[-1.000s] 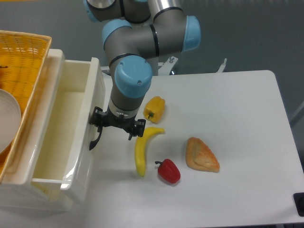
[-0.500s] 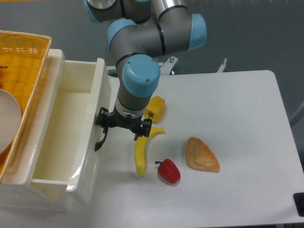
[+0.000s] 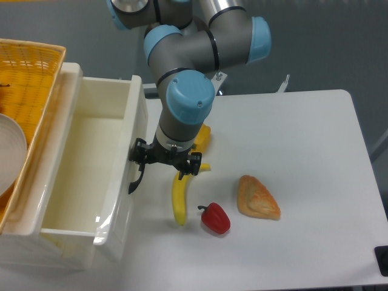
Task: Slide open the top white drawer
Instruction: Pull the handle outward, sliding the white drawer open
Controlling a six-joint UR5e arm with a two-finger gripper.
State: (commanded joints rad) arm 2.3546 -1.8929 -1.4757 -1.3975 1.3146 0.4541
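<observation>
The top white drawer (image 3: 123, 200) stands pulled out to the right from the white cabinet (image 3: 68, 71), and its cream inside is bare. Its curved black handle (image 3: 134, 180) is on the front, facing the table. My gripper (image 3: 167, 162) points down just right of the drawer front. Its jaws look spread, and the left finger (image 3: 140, 153) is against the top of the handle. The fingertips are visible below the wrist. The lower drawer is almost hidden beneath the open one.
A banana (image 3: 179, 200) lies right below the gripper, with a yellow pepper (image 3: 204, 137) partly behind the arm. A red pepper (image 3: 215, 219) and a pastry (image 3: 257, 197) lie to the right. A wicker basket (image 3: 30, 66) holding a white dish (image 3: 9, 151) sits on the cabinet.
The gripper has moved right, and the drawer front and its handle have come with it. The drawer stands further out than a second ago.
</observation>
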